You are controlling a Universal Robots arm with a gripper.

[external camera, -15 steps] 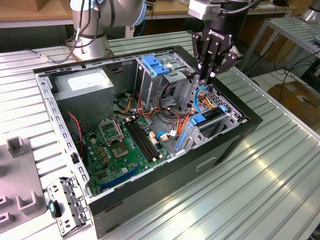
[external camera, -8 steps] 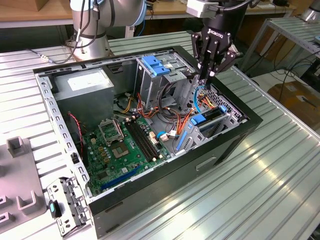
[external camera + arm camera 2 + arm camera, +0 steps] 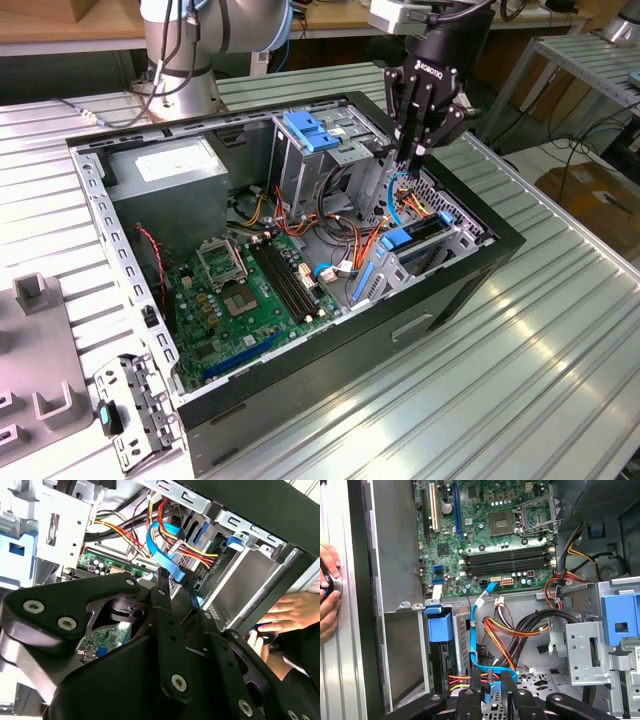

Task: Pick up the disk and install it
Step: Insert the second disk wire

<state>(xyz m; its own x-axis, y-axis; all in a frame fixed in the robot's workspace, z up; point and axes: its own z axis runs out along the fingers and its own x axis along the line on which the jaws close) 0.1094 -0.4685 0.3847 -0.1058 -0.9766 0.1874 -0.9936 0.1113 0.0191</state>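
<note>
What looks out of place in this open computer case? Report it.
A person's hand sits just outside the case wall while the robot hand reaches inside. The thin blue cable also runs right at the robot hand's tip, where it could snag.

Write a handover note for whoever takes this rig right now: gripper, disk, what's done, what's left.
Gripper: hovers over the open black computer case, beside the thin blue cable; not carrying the disk.
Disk: grey metal hard drive in blue plastic carrier rails, standing in the metal cage at the exterior view's right.
Done: disk appears to be in the cage.
Left: confirm seating; cannot tell from here.
Note: a person's hand is just outside the case.
</note>
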